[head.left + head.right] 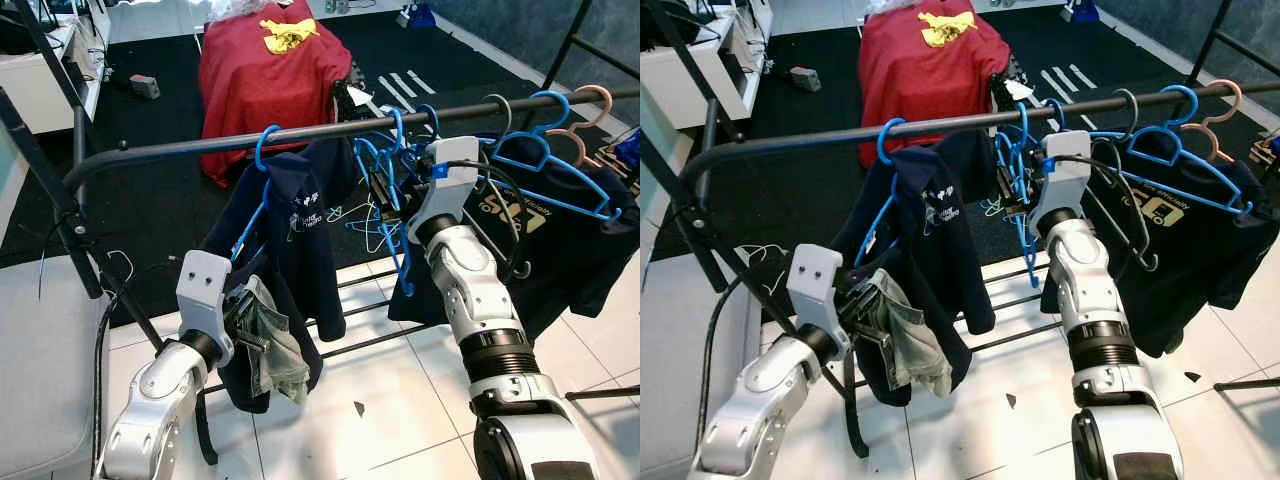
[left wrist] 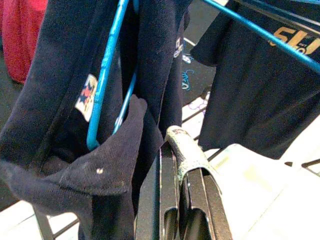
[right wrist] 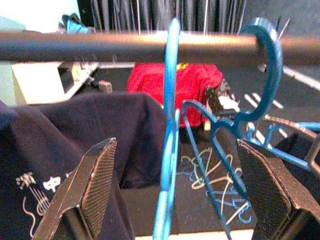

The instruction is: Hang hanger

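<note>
A thin blue plastic hanger (image 3: 170, 135) hangs hooked over the round dark metal rail (image 1: 330, 130), between the right gripper (image 3: 175, 200)'s wide-open textured jaws. Below the rail, the left gripper (image 2: 182, 200)'s jaws are closed on a pale worn cloth (image 1: 275, 345) beside the navy shirt (image 1: 290, 250).

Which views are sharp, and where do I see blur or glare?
Eye views: sharp, evenly lit, rail clear. Left wrist view: floor washed out by glare. Right wrist view: near hanger and rail soft, red cloth behind blurred.
</note>
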You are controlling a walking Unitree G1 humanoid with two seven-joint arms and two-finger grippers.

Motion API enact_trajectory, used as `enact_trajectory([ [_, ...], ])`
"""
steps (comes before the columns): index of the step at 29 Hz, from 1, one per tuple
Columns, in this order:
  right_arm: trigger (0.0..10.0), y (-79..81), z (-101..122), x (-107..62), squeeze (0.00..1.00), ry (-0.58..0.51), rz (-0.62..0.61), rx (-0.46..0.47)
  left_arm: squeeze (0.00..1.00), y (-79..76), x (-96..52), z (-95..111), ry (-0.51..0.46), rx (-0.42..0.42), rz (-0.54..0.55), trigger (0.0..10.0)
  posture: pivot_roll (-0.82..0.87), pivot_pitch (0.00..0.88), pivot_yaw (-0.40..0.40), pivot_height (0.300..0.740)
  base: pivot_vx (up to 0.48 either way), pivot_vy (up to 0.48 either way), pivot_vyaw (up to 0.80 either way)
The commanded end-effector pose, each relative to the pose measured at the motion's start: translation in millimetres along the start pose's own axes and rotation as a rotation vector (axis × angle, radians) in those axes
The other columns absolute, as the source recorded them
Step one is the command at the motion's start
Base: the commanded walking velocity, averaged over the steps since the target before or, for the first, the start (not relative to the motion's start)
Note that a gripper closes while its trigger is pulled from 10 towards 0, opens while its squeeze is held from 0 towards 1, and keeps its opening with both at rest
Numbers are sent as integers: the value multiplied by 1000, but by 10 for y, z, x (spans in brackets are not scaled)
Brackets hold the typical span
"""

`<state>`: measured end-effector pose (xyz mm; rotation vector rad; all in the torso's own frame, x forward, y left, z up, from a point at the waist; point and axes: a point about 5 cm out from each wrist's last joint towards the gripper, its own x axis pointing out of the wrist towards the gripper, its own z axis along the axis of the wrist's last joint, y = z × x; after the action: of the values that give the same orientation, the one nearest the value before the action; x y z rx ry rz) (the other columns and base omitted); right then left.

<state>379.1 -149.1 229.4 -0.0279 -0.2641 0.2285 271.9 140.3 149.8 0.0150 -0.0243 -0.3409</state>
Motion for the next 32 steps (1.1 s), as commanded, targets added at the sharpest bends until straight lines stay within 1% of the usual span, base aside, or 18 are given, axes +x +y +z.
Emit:
enact_trajectory([
  [1,10000,22,-22,-17,0,10,3,-2,0,9,-9,-40,25,2,-10,10000,43,138,37,740,0,0,0],
  [6,10000,25,-23,-16,0,14,2,11,0,19,23,-35,24,9,-13,10000,39,127,41,740,0,0,0],
  [9,10000,42,-21,58,0,39,35,54,0,50,63,-23,23,21,-8,10000,40,123,39,740,0,0,0],
  [12,10000,46,-21,66,0,46,40,59,0,55,66,-21,22,21,-7,10000,40,123,39,740,0,0,0],
  [13,10000,59,-28,99,0,63,57,62,0,66,66,-18,22,24,-4,10000,39,123,35,740,0,0,0],
  [15,10000,76,-29,151,0,85,81,59,0,82,64,-17,22,29,1,10000,41,123,32,740,0,0,0],
  [21,10000,89,-27,188,0,97,94,56,0,93,58,-18,23,31,6,10000,43,125,28,740,0,0,0],
  [23,10000,99,-46,228,0,119,108,51,0,104,50,-20,23,32,10,10000,47,128,26,740,0,0,0],
  [28,10000,98,-69,255,0,144,120,42,0,111,41,-24,25,33,12,10000,47,129,27,740,0,0,0],
  [29,9020,90,-83,261,0,157,121,39,0,112,37,-27,27,33,12,10000,48,130,26,740,0,0,0],
  [30,9020,90,-83,261,0,157,121,39,0,112,37,-27,27,33,12,10000,48,130,26,740,0,0,0],
  [31,4902,81,-107,261,0,177,121,34,0,111,34,-29,28,33,10,10000,49,127,27,740,0,0,0],
  [32,4745,68,-127,261,0,192,116,35,0,110,33,-30,29,33,8,10000,50,127,28,740,0,0,0],
])
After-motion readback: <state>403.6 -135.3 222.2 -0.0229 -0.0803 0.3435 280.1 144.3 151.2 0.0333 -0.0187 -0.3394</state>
